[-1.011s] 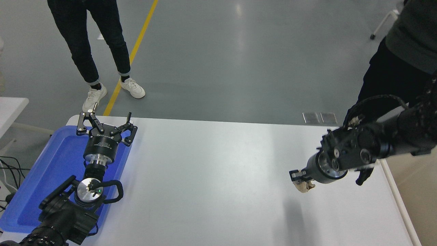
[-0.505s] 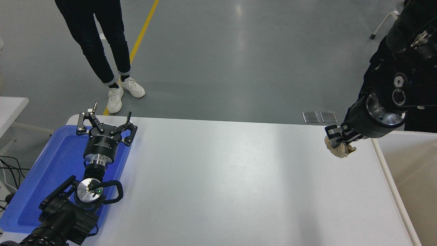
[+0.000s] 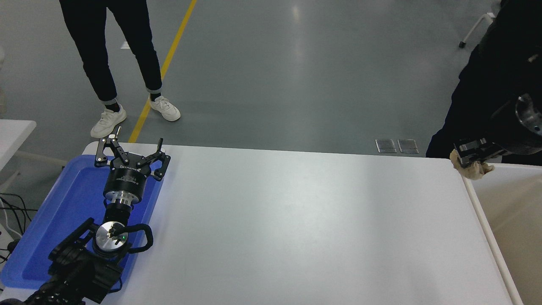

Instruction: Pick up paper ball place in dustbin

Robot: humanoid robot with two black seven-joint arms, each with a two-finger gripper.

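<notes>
My right gripper (image 3: pixel 471 157) is shut on the beige-tan paper ball (image 3: pixel 473 169) and holds it in the air at the table's far right corner, right over the far-left rim of the dustbin. The dustbin (image 3: pixel 487 224) is a cream-white bin with a beige inside, standing along the table's right edge and cut off by the picture. My left gripper (image 3: pixel 130 153) is open and parked at the lower left over the blue tray.
A shallow blue tray (image 3: pixel 63 212) lies at the table's left edge under the left arm. A person stands on the floor beyond the far left corner, with white shoes (image 3: pixel 165 109). A second person in dark clothes (image 3: pixel 478 97) stands at the far right behind my right arm.
My right gripper has carried the paper ball up and to the right, from above the table's right part to the dustbin's rim. The standing person has shifted their feet.
</notes>
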